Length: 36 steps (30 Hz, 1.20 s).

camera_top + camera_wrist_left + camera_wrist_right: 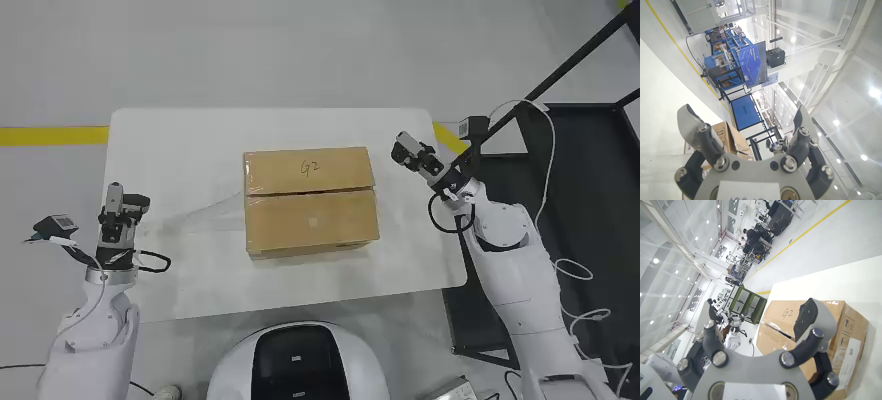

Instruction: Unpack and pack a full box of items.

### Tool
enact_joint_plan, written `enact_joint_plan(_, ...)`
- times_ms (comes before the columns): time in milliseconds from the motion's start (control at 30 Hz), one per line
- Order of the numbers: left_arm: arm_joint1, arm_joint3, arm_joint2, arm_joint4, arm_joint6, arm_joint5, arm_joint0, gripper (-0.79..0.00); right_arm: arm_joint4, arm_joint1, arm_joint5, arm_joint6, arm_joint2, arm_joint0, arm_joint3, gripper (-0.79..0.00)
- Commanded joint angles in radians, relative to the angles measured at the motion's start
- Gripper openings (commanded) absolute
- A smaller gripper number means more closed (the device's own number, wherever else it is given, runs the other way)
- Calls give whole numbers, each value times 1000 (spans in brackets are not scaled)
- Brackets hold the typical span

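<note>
Squarely on the surface (170, 150) sits the cardboard box (310, 225): stiff, probably heavy if full, slick where taped. Take the flap edges at its centre seam (310, 192). Either side, the left jaws and right jaws gape empty.

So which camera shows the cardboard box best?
The top view: the whole closed cardboard box sits on the table, seam visible. The right wrist view shows its top and labelled side, partly behind the right gripper. The left wrist view catches one corner.
</note>
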Motion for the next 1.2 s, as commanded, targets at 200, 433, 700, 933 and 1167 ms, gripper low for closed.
enact_joint_plan(200,0,0,0,0,0,0,0,0,0,0,0,0,0,0,0,-1)
enact_joint_plan(433,0,0,0,0,0,0,0,0,-12,4,16,55,-8,-19,-9,0)
enact_joint_plan(700,0,0,0,0,0,0,0,0,77,32,26,449,16,-24,18,0)
enact_joint_plan(933,0,0,0,0,0,0,0,0,73,56,46,689,26,5,78,0)
enact_joint_plan(1167,0,0,0,0,0,0,0,0,78,58,48,696,24,16,93,0)
